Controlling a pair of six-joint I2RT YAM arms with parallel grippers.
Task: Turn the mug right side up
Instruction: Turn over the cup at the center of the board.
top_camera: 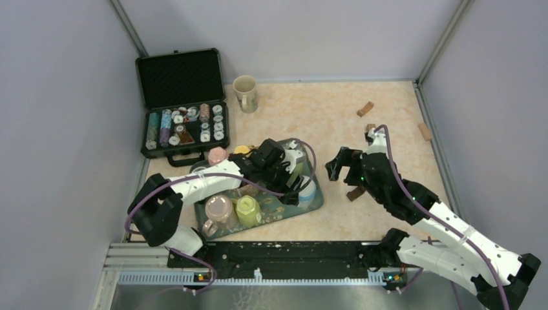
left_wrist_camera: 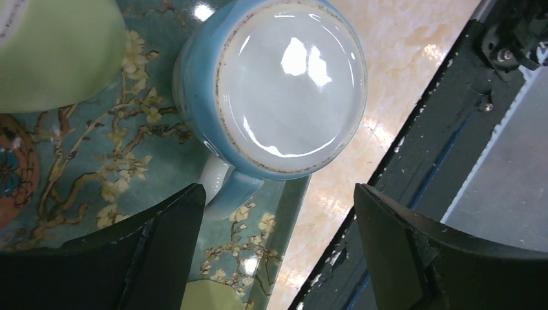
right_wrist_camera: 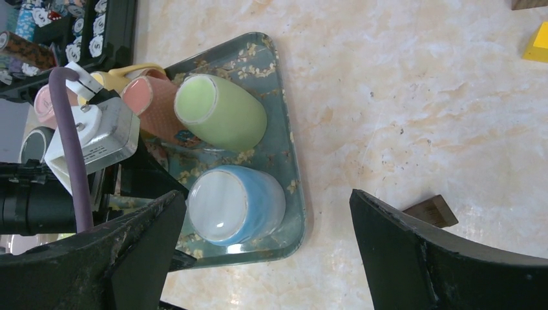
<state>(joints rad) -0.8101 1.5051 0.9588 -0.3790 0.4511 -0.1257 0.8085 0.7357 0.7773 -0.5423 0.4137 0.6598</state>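
1. Blue mug (top_camera: pixel 308 192): it stands base up, rim down, in the near-right corner of the tray (top_camera: pixel 287 208). The left wrist view shows its glazed underside. Its handle (left_wrist_camera: pixel 226 184) projects from the side, just beside one finger (left_wrist_camera: pixel 168 245) of the left gripper.
2. Left gripper (top_camera: pixel 299 184): it hangs just left of the blue mug. The jaws are spread wide, both still on the left side of the mug. No contact with the mug body is visible. Whether the finger touches the handle cannot be told.
3. Right gripper (top_camera: pixel 336 166): it is held over the table (top_camera: pixel 323 116), just right of the tray. The jaws are apart and hold nothing.
4. Other tray contents:
   - A green mug (right_wrist_camera: pixel 220 119) sits just beside the blue mug on its far side.
   - A salmon mug (right_wrist_camera: pixel 152 103) lies against the green mug.
   - A pink cup (top_camera: pixel 218 210) stands in the near-left part of the tray.
5. Table contents:
   - A cream mug (top_camera: pixel 245 92) stands upright near the far edge, well apart from the tray.
   - An open black case (top_camera: pixel 183 103) holding chips sits at the far left.
   - A wooden block (top_camera: pixel 355 192) lies on the table near the right gripper.
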